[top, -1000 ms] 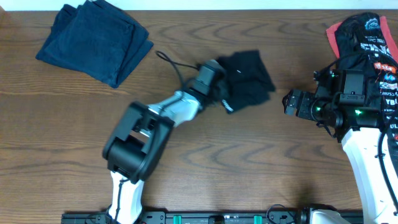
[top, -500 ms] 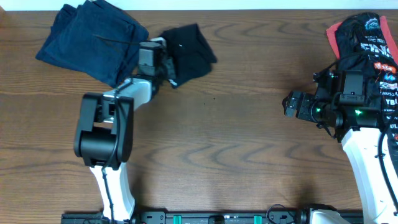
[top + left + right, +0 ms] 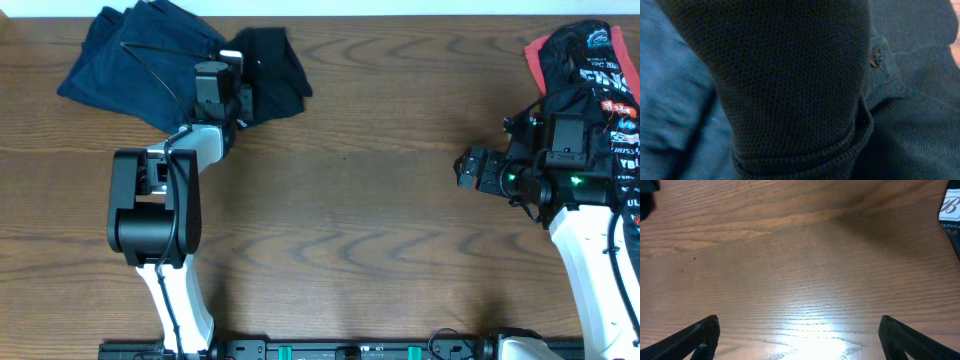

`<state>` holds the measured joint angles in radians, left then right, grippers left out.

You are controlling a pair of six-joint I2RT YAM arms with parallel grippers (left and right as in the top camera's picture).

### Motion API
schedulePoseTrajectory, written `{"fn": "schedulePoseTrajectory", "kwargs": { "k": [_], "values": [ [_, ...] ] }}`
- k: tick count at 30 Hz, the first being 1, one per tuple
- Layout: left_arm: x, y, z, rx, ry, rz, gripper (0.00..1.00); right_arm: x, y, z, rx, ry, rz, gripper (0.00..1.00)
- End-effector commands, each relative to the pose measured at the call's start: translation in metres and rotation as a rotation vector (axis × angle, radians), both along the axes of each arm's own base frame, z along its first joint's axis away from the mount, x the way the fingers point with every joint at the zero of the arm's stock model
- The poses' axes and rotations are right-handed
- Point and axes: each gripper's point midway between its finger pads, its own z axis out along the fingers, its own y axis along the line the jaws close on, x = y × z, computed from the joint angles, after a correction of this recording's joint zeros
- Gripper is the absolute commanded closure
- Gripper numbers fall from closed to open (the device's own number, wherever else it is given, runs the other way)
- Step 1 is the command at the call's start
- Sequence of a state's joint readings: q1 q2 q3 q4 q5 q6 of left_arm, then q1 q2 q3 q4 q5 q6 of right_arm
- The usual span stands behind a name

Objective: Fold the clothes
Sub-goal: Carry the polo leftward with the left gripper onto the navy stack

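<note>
The left gripper (image 3: 226, 88) is clamped on the folded black collared shirt (image 3: 268, 66) at the table (image 3: 400, 210)'s far left, against the dark blue folded pile (image 3: 150, 60) (presumably to stack it there). The right gripper (image 3: 799, 336) hangs with jaws wide apart beside the unfolded black-and-red garments (image 3: 592, 62).

Folded pile (image 3: 140, 55) far-left on table (image 3: 400, 220); shirt (image 3: 272, 62) just right of it; garment heap (image 3: 590, 60) far-right

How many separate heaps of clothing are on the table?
3: a dark blue folded pile at the far left, a black shirt just right of it, a black-and-red heap at the right edge. Each may hide more garments.
</note>
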<state>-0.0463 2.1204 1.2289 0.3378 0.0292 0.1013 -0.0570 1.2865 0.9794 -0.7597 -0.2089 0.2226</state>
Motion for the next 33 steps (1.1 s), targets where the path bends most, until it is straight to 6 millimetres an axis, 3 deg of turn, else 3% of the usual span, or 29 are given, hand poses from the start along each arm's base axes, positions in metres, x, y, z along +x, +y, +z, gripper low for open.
{"fn": "schedulePoseTrajectory", "kwargs": {
  "k": [1,9,15,20,33],
  "values": [
    [0.018,0.025,0.034,0.094,-0.08,0.076,0.94,0.0,-0.003,-0.001,-0.01,0.002,0.002,0.01],
    [0.026,0.034,0.101,0.096,-0.205,0.111,0.94,-0.004,-0.003,-0.003,-0.009,0.022,0.002,0.01],
    [0.025,0.062,0.135,0.087,-0.271,0.168,0.94,-0.008,-0.003,-0.005,-0.008,0.037,0.001,0.01],
    [0.024,0.094,0.146,0.025,-0.298,0.261,0.94,-0.009,-0.003,-0.005,-0.007,0.044,0.001,0.01],
    [0.008,0.178,0.146,-0.082,-0.322,0.473,0.94,-0.009,-0.003,-0.006,-0.007,0.045,0.001,0.01]
  ]
}}
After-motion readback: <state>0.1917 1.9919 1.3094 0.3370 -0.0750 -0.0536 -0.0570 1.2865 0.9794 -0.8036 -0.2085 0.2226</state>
